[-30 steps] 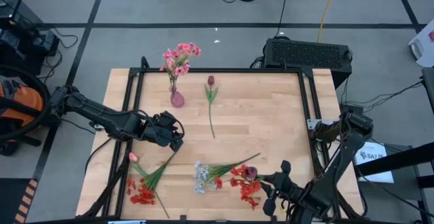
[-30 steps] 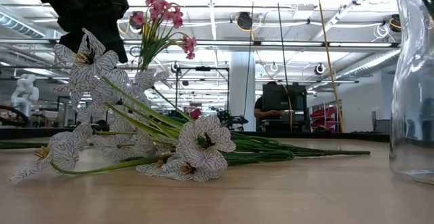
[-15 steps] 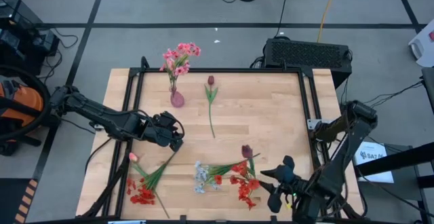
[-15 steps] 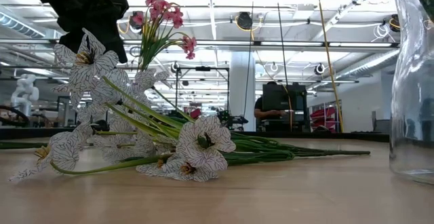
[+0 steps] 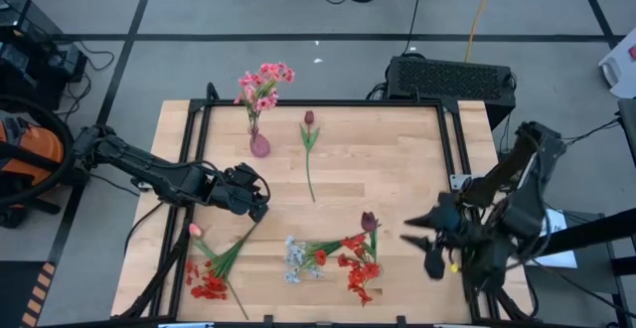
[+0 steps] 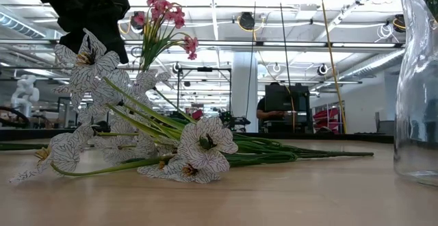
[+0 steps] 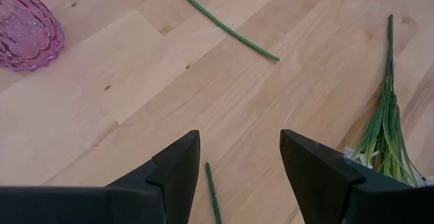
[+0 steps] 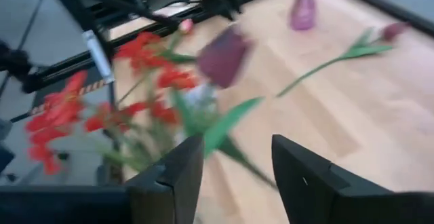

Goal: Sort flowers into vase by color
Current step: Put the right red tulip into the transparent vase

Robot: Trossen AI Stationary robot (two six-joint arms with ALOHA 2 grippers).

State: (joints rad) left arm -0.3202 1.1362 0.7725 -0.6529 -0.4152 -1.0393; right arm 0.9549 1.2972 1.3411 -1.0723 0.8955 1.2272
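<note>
A wooden desk point(image 5: 397, 159) carries scattered artificial flowers and a small pink vase point(image 5: 259, 145) that already holds a pink spray point(image 5: 263, 83). The right gripper point(image 5: 429, 244) hovers above the desk's right side, jaws apart and empty, with a maroon tulip point(image 5: 369, 222) and a red cluster point(image 5: 356, 266) just ahead of them. The left gripper point(image 5: 256, 197) waits over the desk's left middle, jaws wide and empty, the vase a little way ahead and to one side. A second maroon tulip point(image 5: 309, 119) lies beside the vase, well away from both grippers. The step in hand appears to be picking up a stem; it would go best if the left jaws came down across a green stem, clear of the tangled red blooms, so only one flower lifts. The overhead view alone shows the whole layout and both arms. The right wrist view shows the tulip head point(image 8: 222, 54) close up, though smeared. The low view shows a pale veined bunch point(image 6: 198, 151) lying flat, and a dark gripper hanging into the top left.
</note>
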